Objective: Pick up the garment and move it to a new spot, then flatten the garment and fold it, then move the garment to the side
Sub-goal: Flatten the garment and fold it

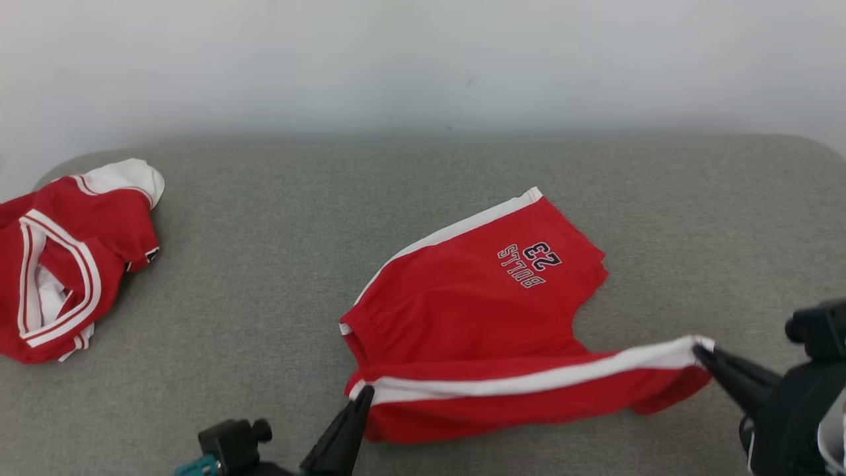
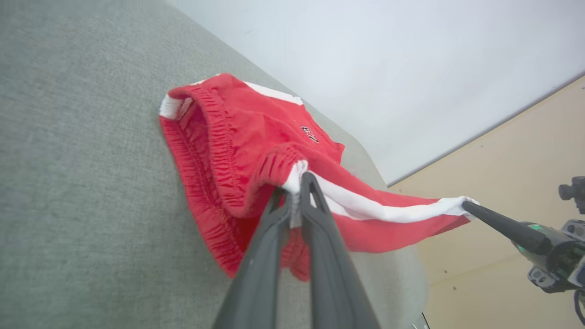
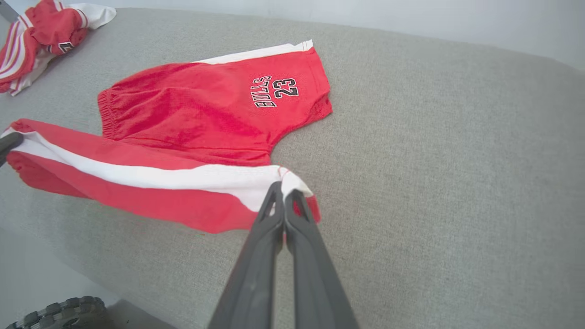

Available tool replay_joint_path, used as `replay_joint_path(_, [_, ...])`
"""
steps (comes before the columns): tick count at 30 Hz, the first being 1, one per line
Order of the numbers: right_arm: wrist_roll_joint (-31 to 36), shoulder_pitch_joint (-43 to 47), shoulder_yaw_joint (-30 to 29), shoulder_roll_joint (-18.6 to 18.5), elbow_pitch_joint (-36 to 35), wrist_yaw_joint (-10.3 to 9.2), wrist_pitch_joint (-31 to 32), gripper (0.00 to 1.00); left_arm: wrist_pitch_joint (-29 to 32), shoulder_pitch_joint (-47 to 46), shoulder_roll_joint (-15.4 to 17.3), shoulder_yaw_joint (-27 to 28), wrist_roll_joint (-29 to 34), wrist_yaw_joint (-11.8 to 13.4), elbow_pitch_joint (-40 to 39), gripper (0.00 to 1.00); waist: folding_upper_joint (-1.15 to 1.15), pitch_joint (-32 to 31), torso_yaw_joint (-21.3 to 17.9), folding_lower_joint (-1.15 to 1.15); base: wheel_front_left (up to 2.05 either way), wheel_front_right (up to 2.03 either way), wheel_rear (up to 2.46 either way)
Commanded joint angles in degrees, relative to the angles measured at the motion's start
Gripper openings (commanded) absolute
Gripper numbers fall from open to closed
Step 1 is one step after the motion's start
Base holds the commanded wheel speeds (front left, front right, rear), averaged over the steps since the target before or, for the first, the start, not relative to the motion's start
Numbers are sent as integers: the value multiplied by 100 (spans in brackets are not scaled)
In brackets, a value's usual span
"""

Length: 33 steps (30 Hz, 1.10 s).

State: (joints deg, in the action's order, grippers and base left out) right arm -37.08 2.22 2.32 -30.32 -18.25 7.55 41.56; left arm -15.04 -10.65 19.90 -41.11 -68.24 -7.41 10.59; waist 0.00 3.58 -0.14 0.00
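- Red shorts with white side stripes lie near the middle of a grey padded surface, the far leg flat on it.
- The left gripper, fingers pinched almost together, clamps the near white stripe at the waistband corner.
- The right gripper, fingers fully closed, pinches the same stripe at the leg hem. The near edge is raised and stretched between the two.
- Dark lettering on the flat leg reads "BULLS 23".
- A second red-and-white garment lies crumpled at the surface's left end, well apart.
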Motion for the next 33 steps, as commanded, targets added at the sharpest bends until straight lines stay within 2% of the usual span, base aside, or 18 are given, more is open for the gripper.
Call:
replay_joint_path(1, [56, -237, 59, -76, 112, -13, -97, 0, -15, -183, -92, 46, 49, -10, 74, 0, 0, 144, 139, 0, 0, 0, 0])
replay_joint_path(11, [543, -2190, 933, -715, 1309, -13, -745, 0, -11, -1221, -755, 184, 343, 249, 668, 0, 0, 797, 555, 0, 0, 0, 0])
replay_joint_path(15, [689, -2961, 1335, -823, 1870, -13, -1077, 0, -11, -1563, -977, 232, 403, 379, 831, 0, 0, 1050, 696, 0, 0, 0, 0])
replay_joint_path(23, [975, -4282, 2148, -807, 3009, -13, -1886, 0, -16, -1998, -1320, 461, 582, 644, 1008, 0, 0, 1432, 939, 0, 0, 0, 0])
replay_joint_path(33, [1017, -5100, 2555, -591, 4157, -13, -2306, 0, -18, -2269, -1582, 645, 728, 782, 1145, 0, 0, 1774, 1177, 0, 0, 0, 0])
